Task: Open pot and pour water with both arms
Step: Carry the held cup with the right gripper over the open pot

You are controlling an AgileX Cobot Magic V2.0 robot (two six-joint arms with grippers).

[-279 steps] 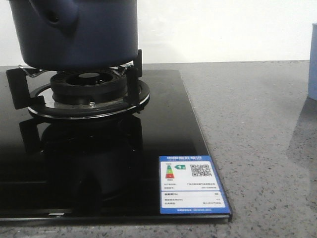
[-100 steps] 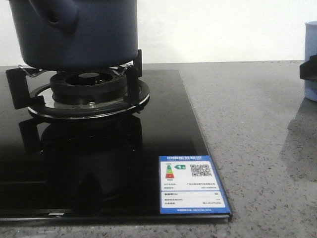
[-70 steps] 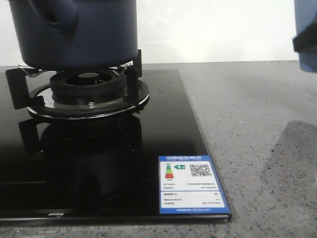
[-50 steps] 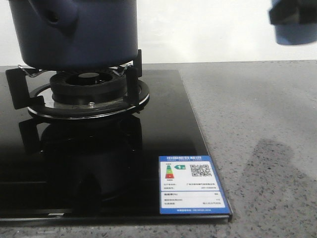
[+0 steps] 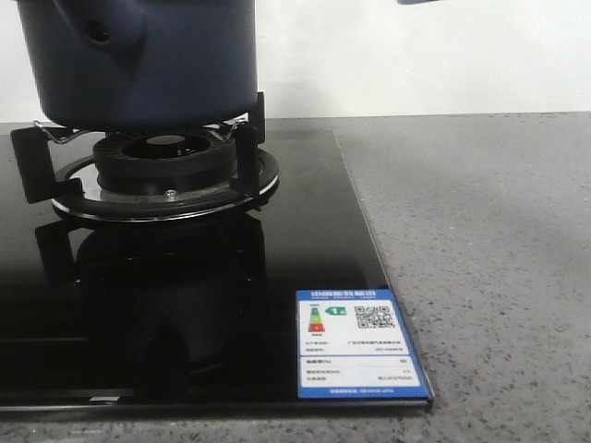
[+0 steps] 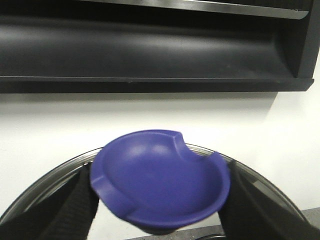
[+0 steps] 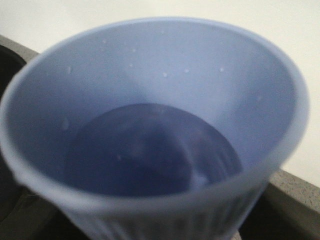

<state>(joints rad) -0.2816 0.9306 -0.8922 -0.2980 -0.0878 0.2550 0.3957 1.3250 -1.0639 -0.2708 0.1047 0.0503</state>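
The dark navy pot (image 5: 138, 60) sits on the burner grate (image 5: 157, 171) of the black glass stove (image 5: 185, 305), its stubby holed handle (image 5: 97, 32) facing the camera. The left gripper (image 6: 160, 200) clasps the blue knob (image 6: 160, 182) of a glass lid (image 6: 260, 182), held up before a white wall. The pale blue cup (image 7: 150, 135), with droplets (image 7: 165, 75) inside, fills the right wrist view; whether that gripper clamps it cannot be told.

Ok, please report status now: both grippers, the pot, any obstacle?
Left gripper holds blue lid. Right gripper's fingers partly seen; cup fills its view. Pot on burner. No obstacle seen.
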